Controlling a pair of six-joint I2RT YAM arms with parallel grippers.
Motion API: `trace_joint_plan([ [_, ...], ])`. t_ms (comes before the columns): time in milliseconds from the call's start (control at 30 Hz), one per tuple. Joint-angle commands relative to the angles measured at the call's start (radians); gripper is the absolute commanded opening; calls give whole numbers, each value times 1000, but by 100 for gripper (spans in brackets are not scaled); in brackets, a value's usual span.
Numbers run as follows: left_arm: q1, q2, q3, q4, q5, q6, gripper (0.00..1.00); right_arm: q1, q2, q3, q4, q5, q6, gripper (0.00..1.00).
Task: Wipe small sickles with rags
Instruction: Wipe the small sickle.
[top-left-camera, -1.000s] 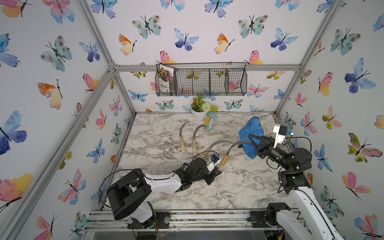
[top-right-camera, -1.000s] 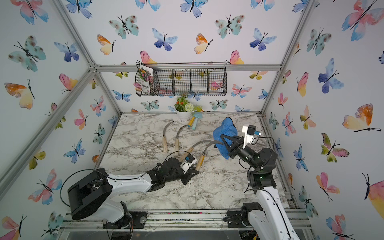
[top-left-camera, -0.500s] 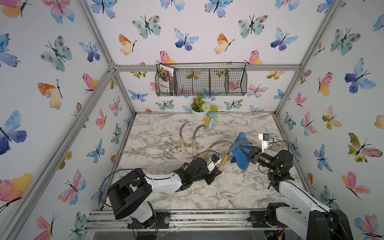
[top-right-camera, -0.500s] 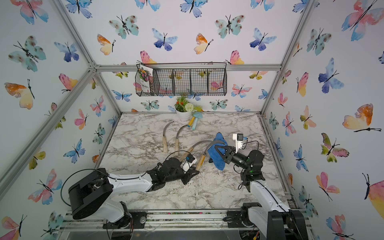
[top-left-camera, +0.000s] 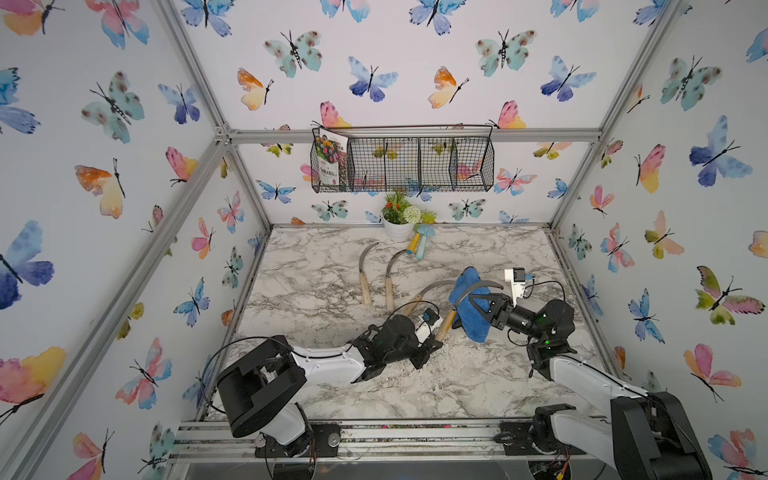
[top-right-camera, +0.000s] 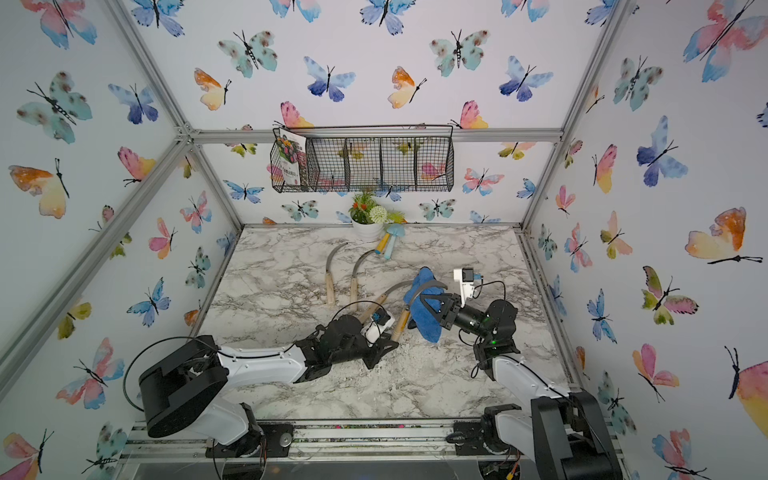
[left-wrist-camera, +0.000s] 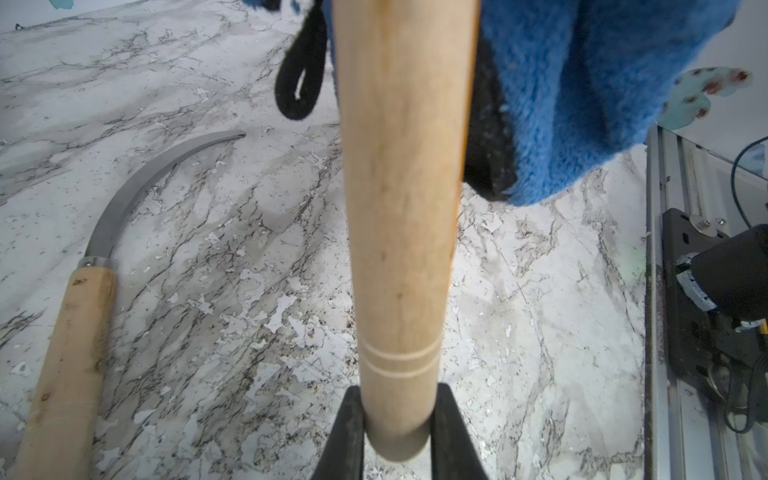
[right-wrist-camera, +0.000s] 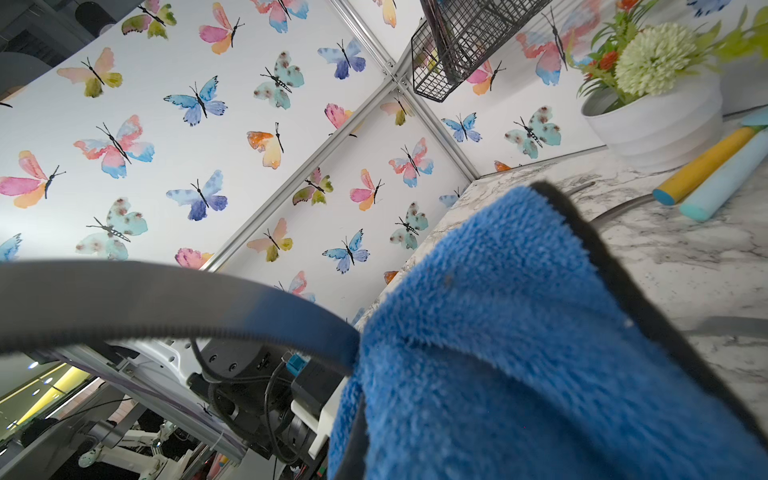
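While the left gripper (left-wrist-camera: 397, 432) was clamped on the butt end of one small sickle (top-left-camera: 446, 324), holding its wooden handle (left-wrist-camera: 403, 208) off the marble table (top-left-camera: 316, 270), the right gripper (top-left-camera: 473, 300) was pinched shut on the blue rag (top-left-camera: 471, 316). The rag draped over the middle of that sickle's curved grey blade (right-wrist-camera: 166, 299). It was hard to tell whether the cloth wrapped right around the metal or only pressed one face. The wiping stroke seemed under way. Next, the right arm would probably need to slide the rag along the curve toward the tip while the left gripped firmly. Two more sickles (top-left-camera: 365, 282) lay toward the back, and a fourth sickle (top-left-camera: 415, 301) lay just beside the held one.
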Motion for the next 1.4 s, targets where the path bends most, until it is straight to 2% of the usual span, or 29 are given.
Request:
trace_joint_plan([
  [0, -1, 13, 29, 15, -9, 9, 0, 7, -25, 21, 16, 2, -14, 3],
  [100, -2, 13, 28, 15, -8, 10, 0, 5, -85, 63, -65, 27, -44, 2],
  [500, -2, 12, 25, 16, -11, 9, 0, -48, -254, 217, -176, 9, -28, 3],
  [700, -2, 6, 22, 19, -16, 5, 0, -48, -354, 265, -369, 45, -116, 2],
  [900, -2, -15, 6, 38, 15, -4, 0, -48, -251, 209, -324, 16, -132, 3],
  [1067, -2, -11, 9, 45, 70, -4, 0, -42, -128, 132, -161, -27, -88, 2],
  [1367, 4, 18, 33, 44, 171, -24, 0, -6, -25, 39, -32, -29, -76, 3],
])
